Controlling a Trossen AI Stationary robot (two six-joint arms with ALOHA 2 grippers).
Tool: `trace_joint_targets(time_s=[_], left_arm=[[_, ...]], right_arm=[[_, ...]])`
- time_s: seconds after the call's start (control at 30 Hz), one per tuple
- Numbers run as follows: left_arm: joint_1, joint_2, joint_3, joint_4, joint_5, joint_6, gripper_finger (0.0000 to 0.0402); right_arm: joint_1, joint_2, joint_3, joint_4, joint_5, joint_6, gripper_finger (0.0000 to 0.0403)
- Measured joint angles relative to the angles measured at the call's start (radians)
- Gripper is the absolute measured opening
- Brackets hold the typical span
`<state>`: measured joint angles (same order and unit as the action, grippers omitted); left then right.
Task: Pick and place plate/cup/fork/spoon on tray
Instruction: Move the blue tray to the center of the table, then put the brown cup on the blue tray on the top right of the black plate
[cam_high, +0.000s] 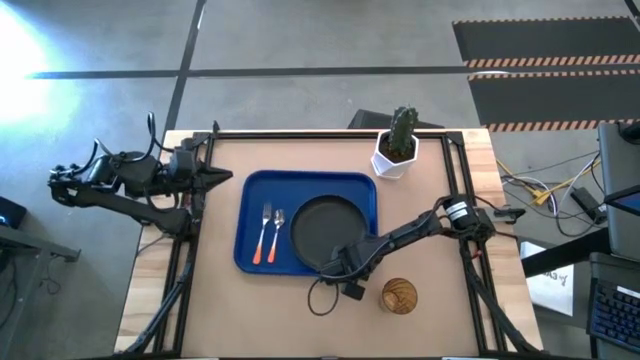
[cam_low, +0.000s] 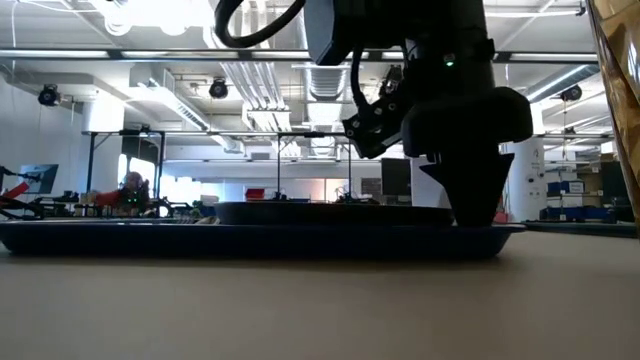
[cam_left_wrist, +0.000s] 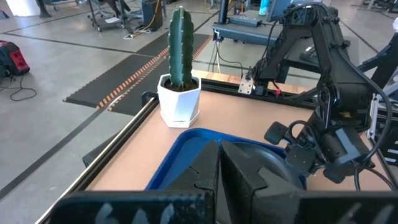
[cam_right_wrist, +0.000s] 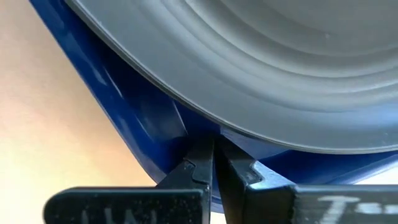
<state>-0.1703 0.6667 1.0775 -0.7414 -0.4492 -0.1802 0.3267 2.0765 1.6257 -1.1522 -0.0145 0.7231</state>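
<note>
The blue tray (cam_high: 255, 190) lies on the table left of centre. On its left part the fork (cam_high: 265, 235) and the spoon (cam_high: 278, 232) lie side by side, orange handles toward the near edge. The black plate (cam_high: 325, 230) lies flat on the tray's right part. The amber cup (cam_high: 398, 295) stands on the table, right of the tray's near right corner. My right gripper (cam_high: 340, 268) points down at the plate's near rim, shut. My left gripper (cam_high: 222, 178) hovers shut at the table's far left, off the tray. My right gripper comes from above, pointing down. Its shut fingertips (cam_right_wrist: 200, 163) end at the plate's near rim (cam_right_wrist: 186, 106), where it overhangs the tray's wall (cam_right_wrist: 146, 127). Nothing shows between the fingers. Whether they touch the rim or the wall, I cannot tell.
A white faceted pot with a green cactus (cam_high: 398, 150) stands at the table's far edge, right of the tray. A loose black cable loop (cam_high: 322, 297) hangs from my right arm over the table near the cup. Bare tabletop lies along the near edge.
</note>
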Motion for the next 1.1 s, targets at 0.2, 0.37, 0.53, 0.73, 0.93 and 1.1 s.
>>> trace_joint_targets(time_s=[0.2,0.37,0.53,0.73,0.93,1.1], left_arm=[[0.0,0.002,0.0,0.0,0.0,0.0,0.0],[0.0,0.0,0.0,0.0,0.0,0.002,0.0],[0.0,-0.001,0.0,0.0,0.0,0.002,0.0],[-0.001,-0.001,0.0,0.0,0.0,0.003,0.0],[-0.001,-0.002,0.0,0.0,0.0,0.002,0.0],[-0.001,-0.002,0.0,0.0,0.0,0.002,0.0]], right_arm=[[-0.002,-0.049,-0.001,0.0,0.036,0.01,0.0008],[-0.006,-0.143,0.037,0.016,0.094,0.018,0.0008],[-0.011,-0.249,0.097,0.046,0.17,0.016,0.0008],[-0.033,-0.336,0.138,0.034,0.162,0.005,0.0009],[-0.039,-0.375,0.195,-0.214,0.086,0.137,0.0013],[-0.025,-0.373,0.244,-0.422,0.033,0.272,0.0053]])
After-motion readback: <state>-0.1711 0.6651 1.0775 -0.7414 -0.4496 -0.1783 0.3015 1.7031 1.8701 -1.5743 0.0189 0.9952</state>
